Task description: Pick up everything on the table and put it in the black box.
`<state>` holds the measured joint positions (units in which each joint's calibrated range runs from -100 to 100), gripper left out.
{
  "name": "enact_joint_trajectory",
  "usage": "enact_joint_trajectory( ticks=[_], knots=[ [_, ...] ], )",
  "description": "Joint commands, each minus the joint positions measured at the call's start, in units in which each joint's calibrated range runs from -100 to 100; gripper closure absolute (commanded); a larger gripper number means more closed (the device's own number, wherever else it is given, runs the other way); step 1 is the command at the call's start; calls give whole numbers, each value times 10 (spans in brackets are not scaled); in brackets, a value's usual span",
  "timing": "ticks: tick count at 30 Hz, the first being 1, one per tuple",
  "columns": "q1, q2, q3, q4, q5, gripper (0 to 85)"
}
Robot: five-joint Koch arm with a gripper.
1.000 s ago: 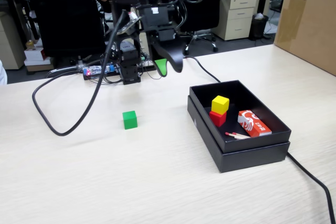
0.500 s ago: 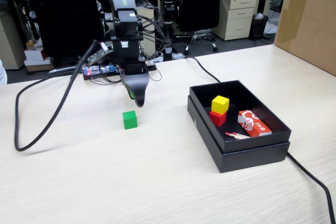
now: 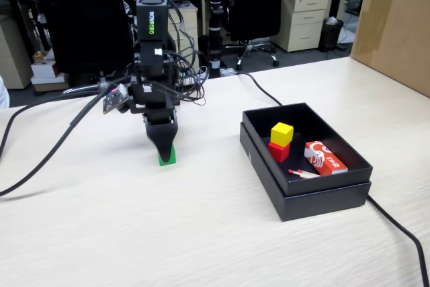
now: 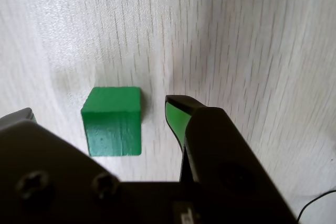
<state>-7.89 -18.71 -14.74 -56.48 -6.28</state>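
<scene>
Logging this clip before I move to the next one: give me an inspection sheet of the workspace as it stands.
Surface: beige wood-grain table, bare around the arm.
Job's things: green cube on the table; yellow cube stacked on the red cube inside the black box.
Clutter: red-and-white packet and matchsticks in the box.
Grippers: gripper open, fingers straddling the green cube, a gap visible beside it.
Cables: black cables cross the table.
Surroundings: brown carton, office chairs, desks.
</scene>
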Motion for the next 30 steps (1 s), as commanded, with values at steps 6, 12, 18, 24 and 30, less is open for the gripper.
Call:
enact_joint_trajectory(
  ticks=[6, 12, 18, 24, 30],
  knots=[
    [0, 49, 32, 55, -14, 468],
    [9, 48, 23, 95, -13, 846],
    [22, -68, 29, 88, -9, 846],
    [89, -225, 105, 53, 21, 846],
    [203, -172, 295, -11, 68, 846]
  ],
)
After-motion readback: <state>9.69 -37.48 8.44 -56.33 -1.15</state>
